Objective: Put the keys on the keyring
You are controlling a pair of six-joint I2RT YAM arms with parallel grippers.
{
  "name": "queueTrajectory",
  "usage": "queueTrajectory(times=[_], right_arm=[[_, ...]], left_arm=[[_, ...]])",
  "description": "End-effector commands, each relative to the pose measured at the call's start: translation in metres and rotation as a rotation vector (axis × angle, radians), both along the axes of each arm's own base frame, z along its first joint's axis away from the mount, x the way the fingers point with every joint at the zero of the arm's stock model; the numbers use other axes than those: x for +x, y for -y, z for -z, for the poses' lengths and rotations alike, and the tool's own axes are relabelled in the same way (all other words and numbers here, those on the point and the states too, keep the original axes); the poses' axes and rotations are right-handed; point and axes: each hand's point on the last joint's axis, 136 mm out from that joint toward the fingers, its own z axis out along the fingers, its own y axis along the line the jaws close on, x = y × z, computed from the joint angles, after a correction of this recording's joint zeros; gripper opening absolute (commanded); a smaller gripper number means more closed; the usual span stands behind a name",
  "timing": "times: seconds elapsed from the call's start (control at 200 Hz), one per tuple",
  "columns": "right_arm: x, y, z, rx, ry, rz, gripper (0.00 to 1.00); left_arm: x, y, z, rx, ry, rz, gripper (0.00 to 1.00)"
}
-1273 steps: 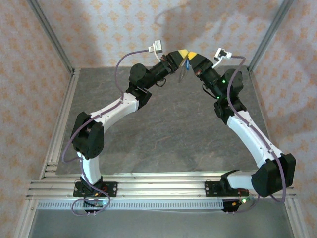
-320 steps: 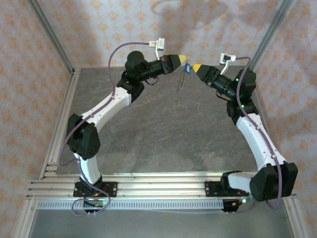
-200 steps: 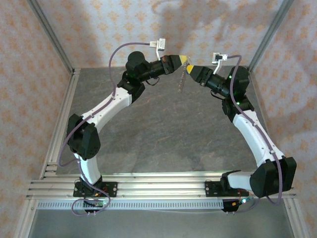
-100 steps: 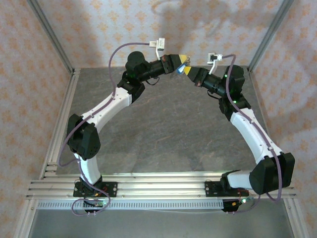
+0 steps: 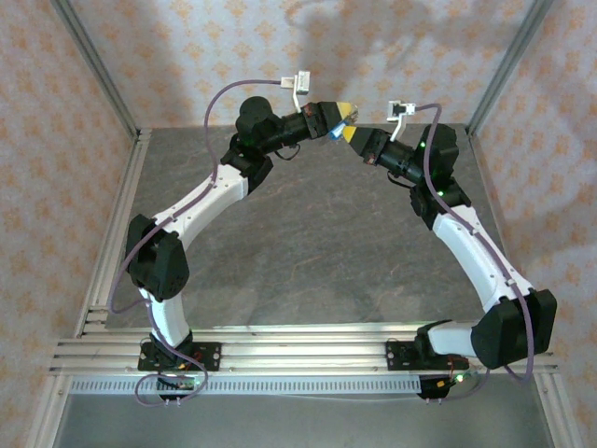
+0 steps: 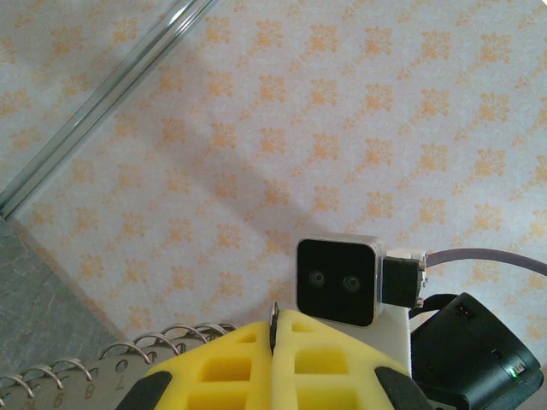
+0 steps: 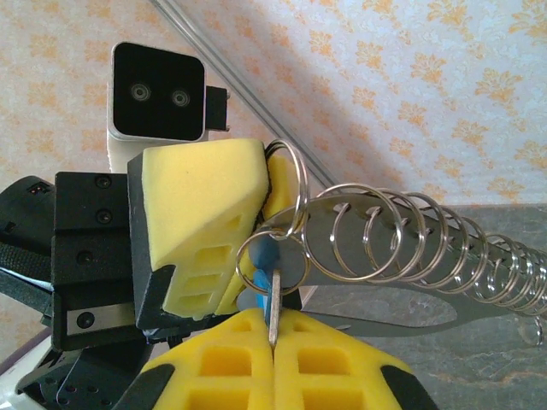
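High above the table's far end my two grippers meet tip to tip. The left gripper [image 5: 342, 112] [image 6: 275, 329] [image 7: 265, 184] is shut on the keyring [image 7: 302, 195], and the ring's thin edge [image 6: 274, 314] sticks up between its yellow pads. A strand of linked rings [image 7: 402, 235] [image 6: 102, 359] trails off from the keyring. My right gripper [image 5: 352, 136] [image 7: 273, 320] is shut on the silver blade of the key [image 7: 274, 304]. The key's blue head [image 7: 263, 253] [image 5: 334, 133] lies inside a small wire ring right beside the left pads.
The grey table [image 5: 308, 243] lies well below both grippers. Patterned walls [image 5: 187, 56] and aluminium corner posts [image 5: 93, 65] close the cell at the back and sides. The right wrist camera [image 6: 336, 280] sits directly in front of the left pads.
My right gripper has moved down and left to the left gripper and shut on the key. The ring strand that hung down between them is now lifted. The left arm has turned its gripper nearly in place.
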Motion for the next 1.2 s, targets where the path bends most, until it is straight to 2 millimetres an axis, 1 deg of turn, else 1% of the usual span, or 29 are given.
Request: queueTrajectory(times=[0.0,0.075,0.17,0.22,0.335,0.43,0.58,0.651,0.756,1.071,1.191], right_arm=[[-0.005,-0.004,-0.009,-0.007,0.043,0.006,0.0],[0.002,-0.002,-0.009,0.019,0.029,0.028,0.0],[0.004,-0.011,-0.019,0.084,0.024,-0.024,0.0],[0.006,-0.013,-0.02,0.088,0.022,-0.029,0.0],[0.005,-0.009,-0.018,0.067,0.027,0.0,0.0],[0.005,0.0,-0.014,0.05,0.019,0.029,0.0],[0.007,0.022,-0.009,0.054,-0.008,0.087,0.0],[0.005,0.03,-0.011,0.054,-0.009,0.108,0.0],[0.003,0.035,-0.014,0.039,-0.01,0.114,0.0],[-0.008,0.027,-0.027,-0.024,-0.007,0.041,0.0],[-0.013,0.022,-0.032,-0.042,-0.005,0.013,0.0]], left_arm=[[-0.025,-0.005,-0.04,-0.069,0.104,0.016,0.0],[-0.026,-0.005,-0.04,-0.068,0.108,0.016,0.0],[-0.027,-0.003,-0.039,-0.071,0.105,0.023,0.0],[-0.027,-0.002,-0.038,-0.069,0.102,0.025,0.0],[-0.028,-0.003,-0.036,-0.067,0.1,0.022,0.0],[-0.029,-0.003,-0.036,-0.06,0.106,0.02,0.0],[-0.03,-0.003,-0.035,-0.045,0.111,0.015,0.0],[-0.031,-0.003,-0.033,-0.033,0.112,0.013,0.0],[-0.031,-0.003,-0.031,-0.024,0.114,0.012,0.0],[-0.031,-0.002,-0.028,0.001,0.117,0.011,0.0],[-0.032,0.003,-0.026,0.016,0.118,0.015,0.0]])
